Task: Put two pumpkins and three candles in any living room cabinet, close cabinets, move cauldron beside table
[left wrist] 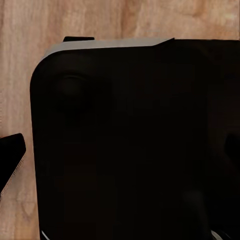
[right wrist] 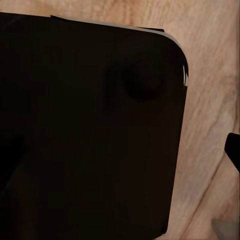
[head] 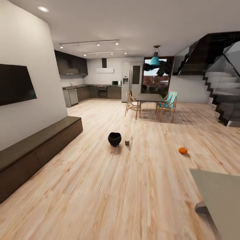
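Observation:
A small orange pumpkin (head: 182, 150) lies on the wood floor right of centre. The black cauldron (head: 114, 139) stands mid-floor, with a small grey candle (head: 127, 142) just to its right. Along the left wall, under a wall-mounted TV, runs the long, low dark-brown cabinet (head: 36, 150), its drawer fronts shut. Each wrist view looks down at a black rounded part of the robot's own body over the floor. One dark fingertip (left wrist: 10, 157) pokes in at the edge of the left wrist view, and another fingertip (right wrist: 233, 148) in the right wrist view.
A grey-green table corner (head: 216, 196) juts in at the near right. A dining table (head: 149, 97) with chairs stands at the back, the kitchen behind it on the left. A dark staircase (head: 220, 96) climbs at the right. Open floor lies between me and the cauldron.

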{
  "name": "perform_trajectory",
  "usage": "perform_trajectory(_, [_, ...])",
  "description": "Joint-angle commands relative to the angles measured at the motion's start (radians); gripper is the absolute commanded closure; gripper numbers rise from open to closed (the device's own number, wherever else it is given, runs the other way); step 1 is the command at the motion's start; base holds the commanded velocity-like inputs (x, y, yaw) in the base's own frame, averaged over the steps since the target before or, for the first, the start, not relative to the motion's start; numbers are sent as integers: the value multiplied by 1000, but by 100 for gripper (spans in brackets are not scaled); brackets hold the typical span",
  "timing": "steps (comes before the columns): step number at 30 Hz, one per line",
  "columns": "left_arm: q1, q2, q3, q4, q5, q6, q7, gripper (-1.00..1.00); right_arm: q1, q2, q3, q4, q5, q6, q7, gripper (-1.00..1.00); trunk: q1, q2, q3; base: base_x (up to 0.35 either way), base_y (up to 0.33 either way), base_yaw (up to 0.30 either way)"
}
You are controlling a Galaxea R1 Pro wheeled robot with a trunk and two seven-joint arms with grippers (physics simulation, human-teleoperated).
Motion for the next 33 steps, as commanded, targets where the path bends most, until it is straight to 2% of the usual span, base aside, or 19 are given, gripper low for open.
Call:
perform_trajectory(1, [0, -1, 1, 0, 1, -2, 0, -100, 0, 0, -1, 1, 7, -4, 0, -100, 1, 0, -2, 342, 0, 25])
perform_trajectory(25, [0, -1, 1, 1, 4, -2, 0, -100, 0, 0, -1, 1, 9, -4, 0, -100, 1, 0, -18, 342, 0, -3])
perform_trajectory(33, [0, -3, 2, 1, 4, -2, 0, -100, 0, 0, -1, 0, 10, -4, 0, -100, 1, 0, -25, 342, 0, 138])
